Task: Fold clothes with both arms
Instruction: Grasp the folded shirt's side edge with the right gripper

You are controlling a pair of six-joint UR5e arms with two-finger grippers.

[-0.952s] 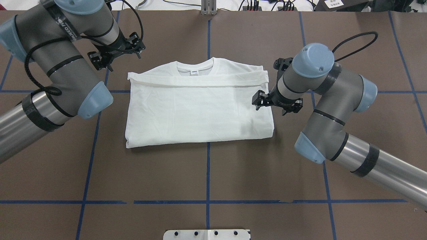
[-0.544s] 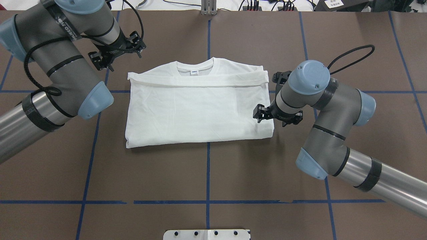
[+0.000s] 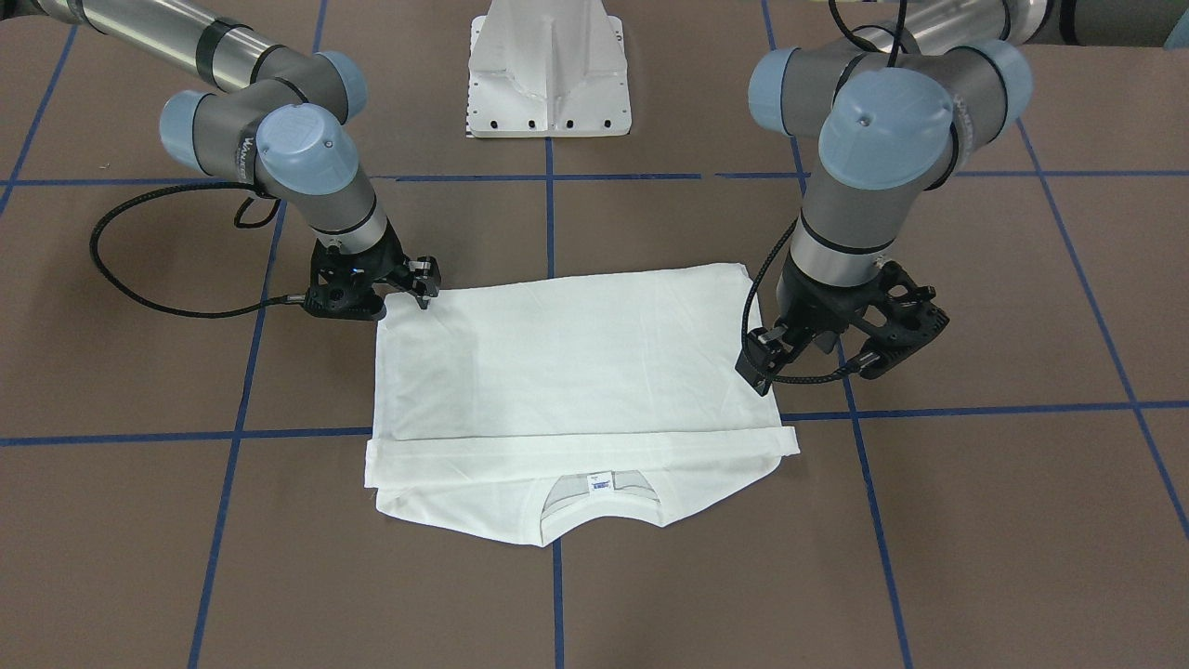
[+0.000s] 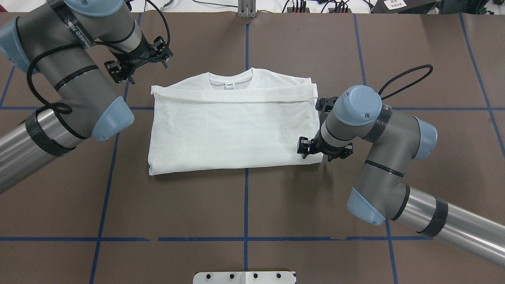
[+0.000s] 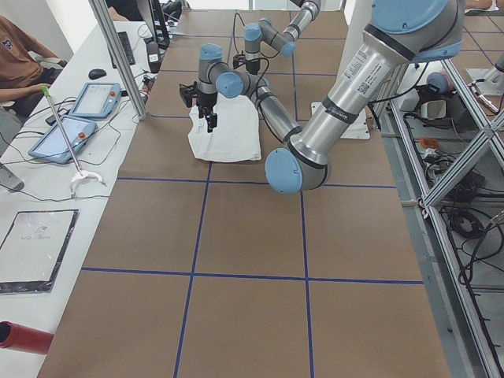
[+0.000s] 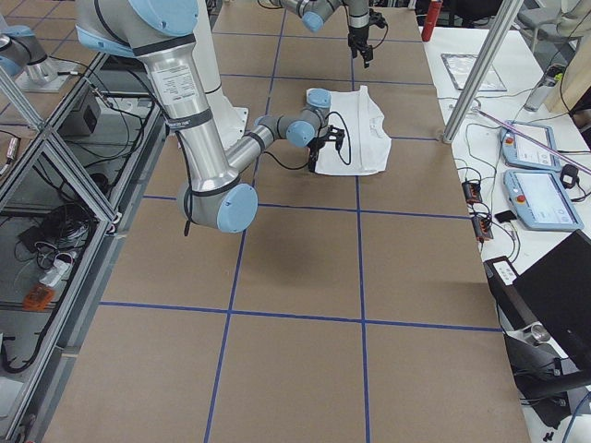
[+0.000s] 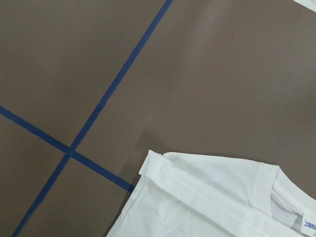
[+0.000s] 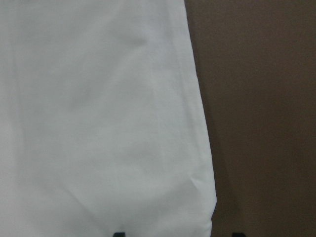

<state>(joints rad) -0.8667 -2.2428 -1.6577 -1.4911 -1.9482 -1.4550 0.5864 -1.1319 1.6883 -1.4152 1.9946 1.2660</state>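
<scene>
white cotton, the long-sleeved t-shirt (image 4: 232,130) is lying flat at the middle of the brown table (image 4: 177,205), with the collar (image 4: 230,77) at 12 o'clock and a straight edge at 6 o'clock. no sleeves are sticking out. a folded band (image 4: 236,96) is running from 9 to 3 o'clock just under the collar, so the sleeves look tucked in already. the body is reading as a neat rectangle. no printed text is showing on this face.

the right gripper (image 4: 321,151) is sitting low at the shirt's 4 o'clock corner. its wrist view is showing two fingertips spread apart with the corner of cloth between them, nothing pinched yet. the left gripper (image 4: 136,63) is hovering off the cloth at about 10 o'clock, near the shoulder corner, fingers looking spread and carrying nothing.

judging by this: first folds are done and roughly half the job is remaining. at least one more fold is looking due, and a grasp at the corner is looking like the step in hand.
</scene>
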